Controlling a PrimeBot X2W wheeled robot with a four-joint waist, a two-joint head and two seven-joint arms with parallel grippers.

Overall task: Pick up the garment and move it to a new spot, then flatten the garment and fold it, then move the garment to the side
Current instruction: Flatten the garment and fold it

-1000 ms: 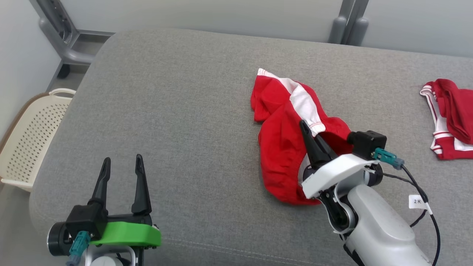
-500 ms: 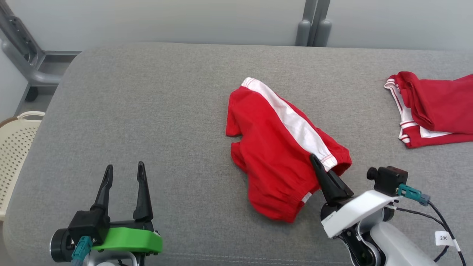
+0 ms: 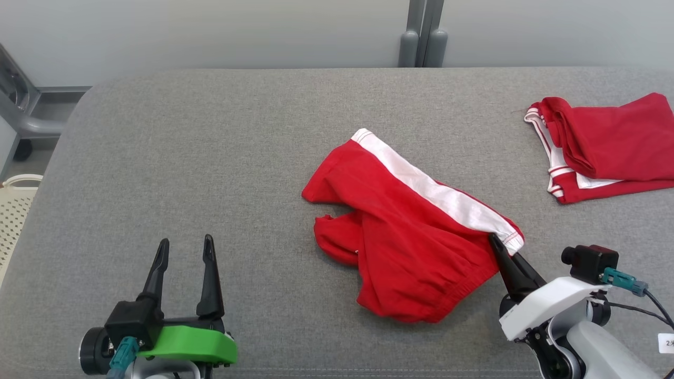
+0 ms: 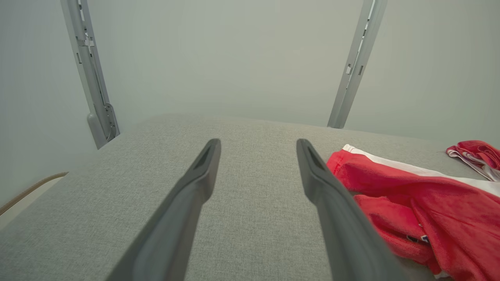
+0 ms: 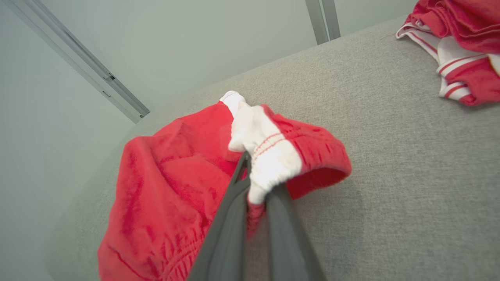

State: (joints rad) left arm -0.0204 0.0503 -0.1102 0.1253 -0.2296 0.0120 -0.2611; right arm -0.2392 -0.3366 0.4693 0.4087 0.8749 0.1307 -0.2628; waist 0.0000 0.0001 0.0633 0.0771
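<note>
Right gripper point(image 3: 494, 241), head view: we have it pinched shut on the garment point(image 3: 410, 252) at the white-striped waistband corner. The garment lies crumpled mid-cushion point(image 3: 210, 158), partly stretched toward that grip. Our left gripper point(image 3: 186, 242) sits well apart from it, fingers spread, holding nothing. A second garment point(image 3: 605, 142) lies at the far right.

Left wrist view: left gripper point(image 4: 258, 146) fingers apart over bare cushion, garment point(image 4: 429, 195) off to the right.

Right wrist view: right gripper point(image 5: 250, 171) clamped on the waistband, garment point(image 5: 168, 183) bunched behind.

We judge we're on the move-to-new-spot step. Next we need to set it down, let go, then bring the left gripper over to help pull it flat.
</note>
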